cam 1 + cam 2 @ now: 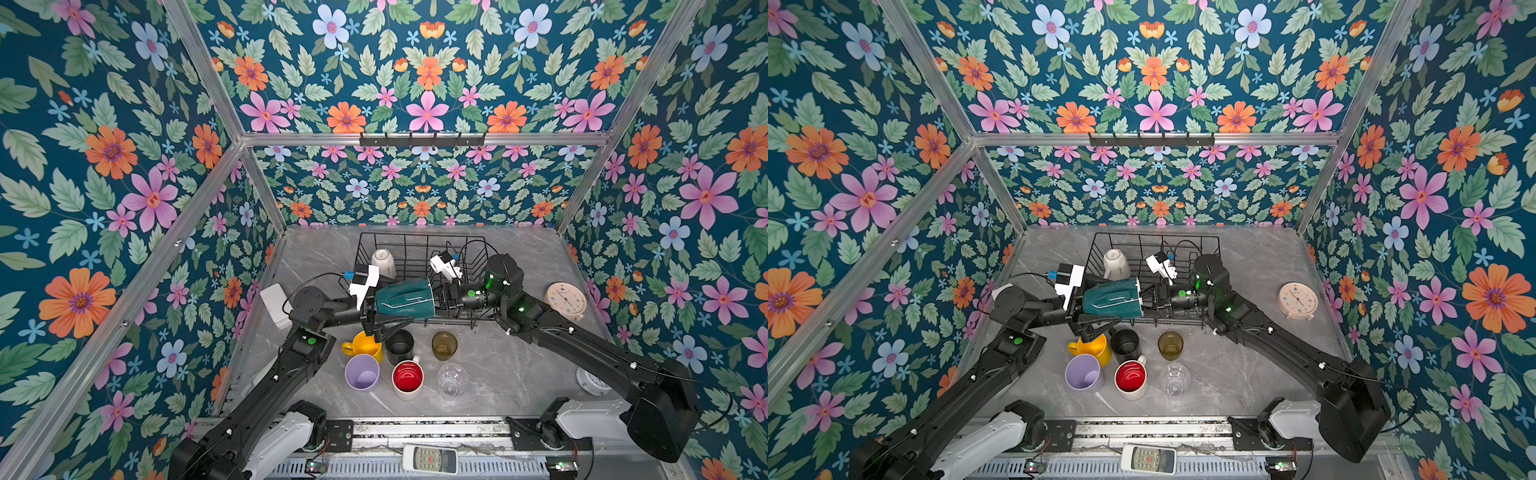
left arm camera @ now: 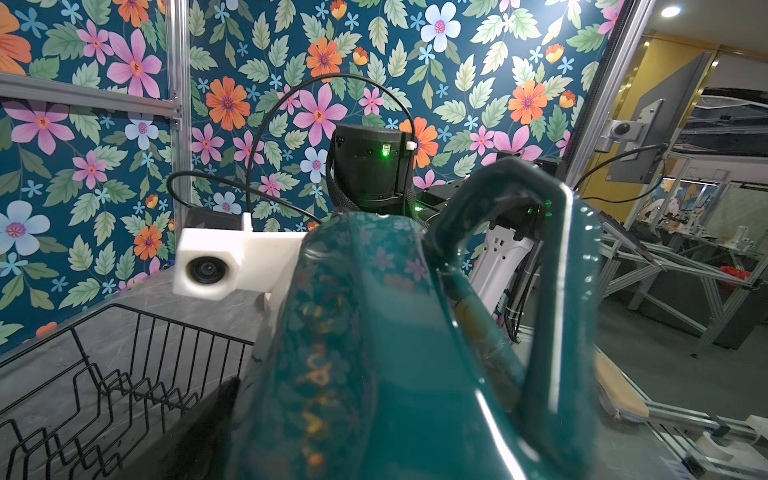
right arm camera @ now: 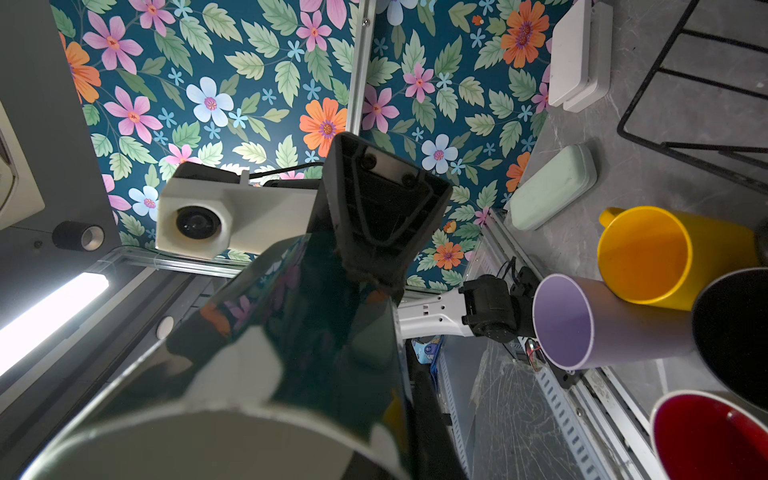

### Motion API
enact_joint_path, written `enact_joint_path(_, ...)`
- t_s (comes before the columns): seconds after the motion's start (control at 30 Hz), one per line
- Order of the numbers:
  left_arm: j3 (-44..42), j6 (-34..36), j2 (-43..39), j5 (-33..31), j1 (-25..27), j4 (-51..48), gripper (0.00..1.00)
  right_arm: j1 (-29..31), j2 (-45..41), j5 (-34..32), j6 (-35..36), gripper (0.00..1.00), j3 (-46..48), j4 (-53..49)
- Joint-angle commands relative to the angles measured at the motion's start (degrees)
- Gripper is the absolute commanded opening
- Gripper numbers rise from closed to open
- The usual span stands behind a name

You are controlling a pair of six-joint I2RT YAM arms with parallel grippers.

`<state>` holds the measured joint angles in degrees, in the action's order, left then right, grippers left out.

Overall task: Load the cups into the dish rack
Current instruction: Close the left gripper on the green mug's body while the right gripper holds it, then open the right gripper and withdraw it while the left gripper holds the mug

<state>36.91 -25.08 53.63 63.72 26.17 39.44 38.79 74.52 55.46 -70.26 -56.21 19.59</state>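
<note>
The dish rack (image 1: 399, 249), a rectangular basket of black wire, is set at the desk's far edge. Over its front edge a glossy green mug (image 1: 405, 297) is held on its side: its rim is pinched by the closed right gripper (image 1: 439, 297), and its base is straddled by the wide-spread jaws of the left gripper (image 1: 380, 312). A white mug (image 1: 384, 262) is stood upside down in the rack's far left corner; its faint script cannot be read. Between the rack and the desk's front edge, a lilac tumbler (image 1: 361, 372), red-lined mug (image 1: 408, 378), yellow mug (image 1: 365, 345), black mug (image 1: 400, 347), amber tumbler (image 1: 444, 345) and clear glass (image 1: 452, 379) are stood upright. The desk (image 1: 498, 374) is grey veined marble, walled by floral paper (image 1: 428, 83).
</note>
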Motion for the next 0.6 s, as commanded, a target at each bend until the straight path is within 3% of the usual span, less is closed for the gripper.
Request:
enact_joint_path(0.0, 0.10, -0.23, -0.10, 0.52, 0.02, 2.94, 0.92, 0.17, 0.10, 0.70, -0.31, 0.00, -0.23, 5.20)
enact_joint_path(0.33, -0.08, -0.32, -0.59, -0.96, 0.02, 3.42, 0.73, 0.32, 0.52, 0.54, -0.45, 0.00, -0.11, 5.10)
enact_joint_path(0.5, -0.17, -0.25, -0.59, -1.30, 0.02, 3.77, 0.55, 0.31, 0.45, 0.41, -0.36, 0.00, -0.03, 4.80)
enact_joint_path(0.57, -0.30, -0.32, -0.65, -1.49, 0.04, 3.99, 0.41, 0.33, 0.47, 0.43, -0.23, 0.00, -0.09, 4.62)
